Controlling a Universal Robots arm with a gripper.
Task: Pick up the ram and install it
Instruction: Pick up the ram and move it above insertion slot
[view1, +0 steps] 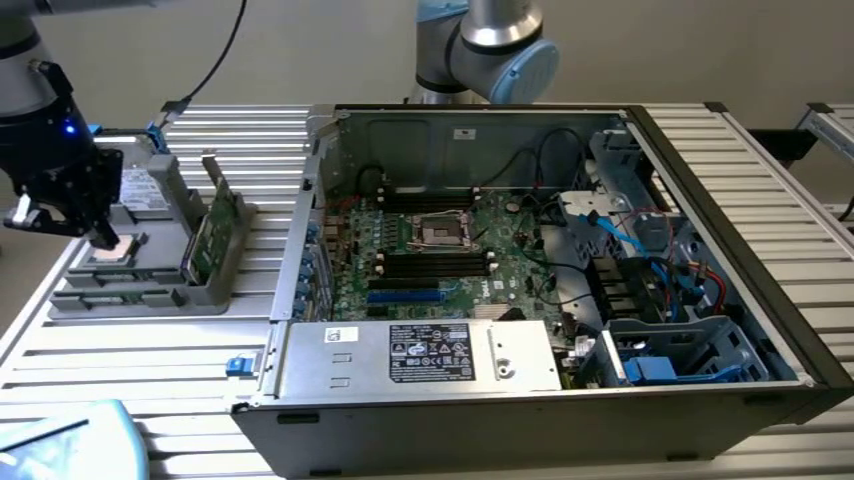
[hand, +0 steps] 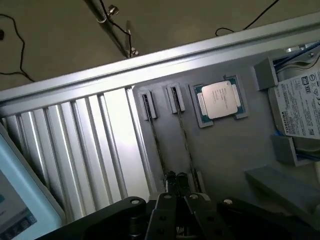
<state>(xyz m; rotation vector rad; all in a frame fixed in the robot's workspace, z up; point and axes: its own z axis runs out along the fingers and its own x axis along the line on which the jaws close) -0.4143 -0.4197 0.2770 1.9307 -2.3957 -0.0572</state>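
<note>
- At the exterior view's left, a gray parts tray (view1: 120, 300) on the slatted tabletop (view1: 134, 385) holds the ram (hand: 185, 140): thin sticks on edge in slots, beside the processor (hand: 220, 100).
- The gripper (hand: 176, 182) hangs over one end of the sticks, jaws together; I cannot tell whether it touches them.
- A good pick likely needs the jaws centred on one stick, clear of its neighbour.
- Farther right lies the open computer case (view1: 400, 135).

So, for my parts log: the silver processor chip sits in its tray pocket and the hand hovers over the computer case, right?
No: the exterior view shows the hand over the grey tray, not the case. The chip is in its pocket.
</note>
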